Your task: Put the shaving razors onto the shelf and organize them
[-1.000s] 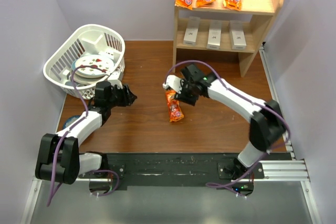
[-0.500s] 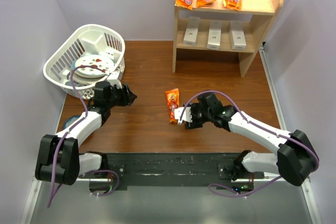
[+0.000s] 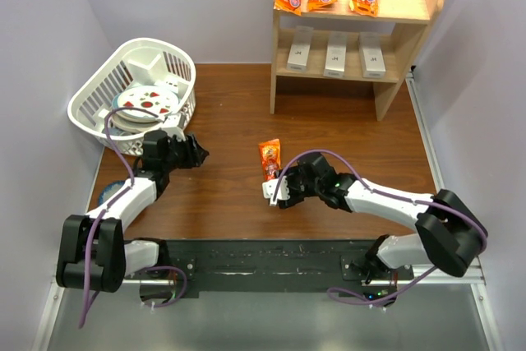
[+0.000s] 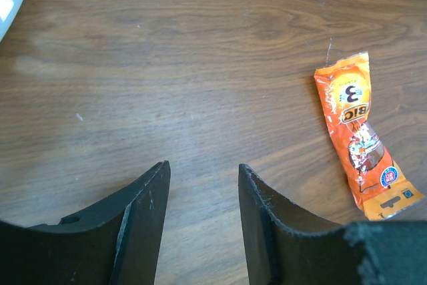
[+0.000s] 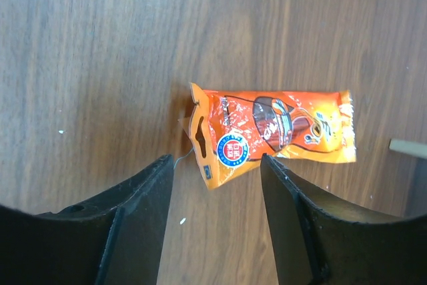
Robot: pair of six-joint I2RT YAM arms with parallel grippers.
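Lying on brown wood desk (image 3: 222, 104), lilac walls (image 3: 205, 6): razor packet (image 5: 273, 135), ahead of your parted right pincer (image 5: 215, 159), long axis crosswise, hang-hole end facing the gap.

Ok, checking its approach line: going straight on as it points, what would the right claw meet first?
Most likely the orange BIC packet, lying flat on the table just ahead of the open right claw; how far ahead is unclear.

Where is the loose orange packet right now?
In the top view, the orange packet lies on the table, just ahead of the open right gripper.
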